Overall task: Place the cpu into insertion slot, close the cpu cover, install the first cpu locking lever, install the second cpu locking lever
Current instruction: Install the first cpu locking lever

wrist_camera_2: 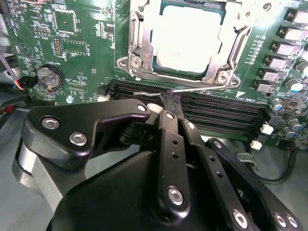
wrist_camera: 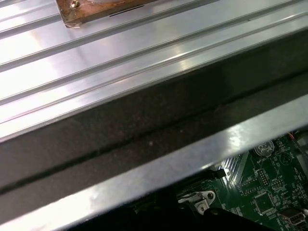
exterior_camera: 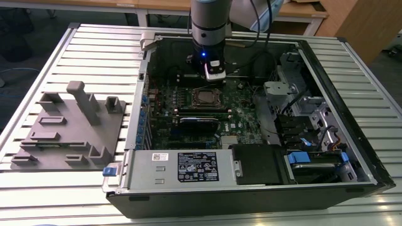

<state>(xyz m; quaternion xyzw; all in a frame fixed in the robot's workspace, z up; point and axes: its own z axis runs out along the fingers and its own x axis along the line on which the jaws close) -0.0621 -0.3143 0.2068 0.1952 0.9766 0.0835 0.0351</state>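
One thin locking lever [wrist_camera_2: 202, 89] lies along the edge of the insertion slot [exterior_camera: 196, 98] nearest the memory slots [wrist_camera_2: 216, 108]. Your end effector [wrist_camera_2: 169, 98] sits right at it, fingers drawn together to a narrow tip; whether they pinch the wire I cannot tell. The cpu [wrist_camera_2: 192, 38] is already seated in that slot, with the cpu cover [wrist_camera_2: 138, 48] down over its rim. Judging by that, the lever step is in hand: push with steady, low pressure, keep the tip off the memory slots, and watch that the cover lies flat.
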